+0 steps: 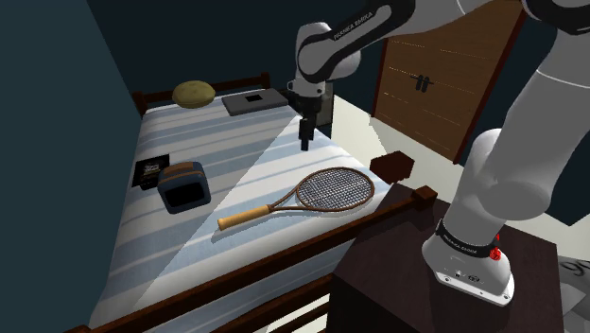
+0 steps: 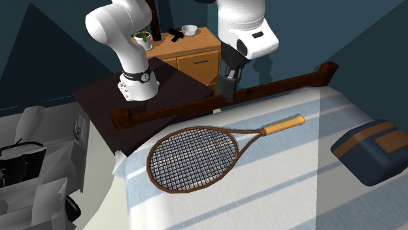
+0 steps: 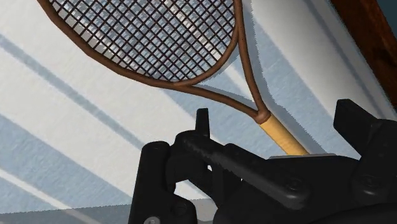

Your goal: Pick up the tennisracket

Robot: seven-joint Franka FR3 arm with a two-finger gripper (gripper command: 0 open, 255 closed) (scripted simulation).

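Nearest the lens in the shoulder view is the dark stand (image 1: 416, 293) with the arm's white base on it, set close against the bed's wooden rail. Across the striped bed (image 1: 236, 156), from that view's left, come a flat black item (image 1: 149, 170), then a blue case with a tan band (image 1: 182, 185), then the tennis racket (image 1: 326, 190). The racket lies flat on the cover with its tan grip toward the case and its brown-framed head toward the stand. Above and beyond the head hangs the claw (image 1: 305, 140), pointing down, clear of both racket and bedding. In the second exterior view the racket (image 2: 193, 159) lies to the left with its handle running toward the case (image 2: 373, 150) on the right. There the claw (image 2: 230, 82) hovers over the bed's rail (image 2: 281, 85). The wrist view looks down on the strings, throat and grip of the racket (image 3: 146, 38). Whether the claw is released or clenched I cannot tell, but it grasps nothing. By my reading the task is barely begun: nothing is lifted, and the descent to the racket, the closing on it and the raising all remain.
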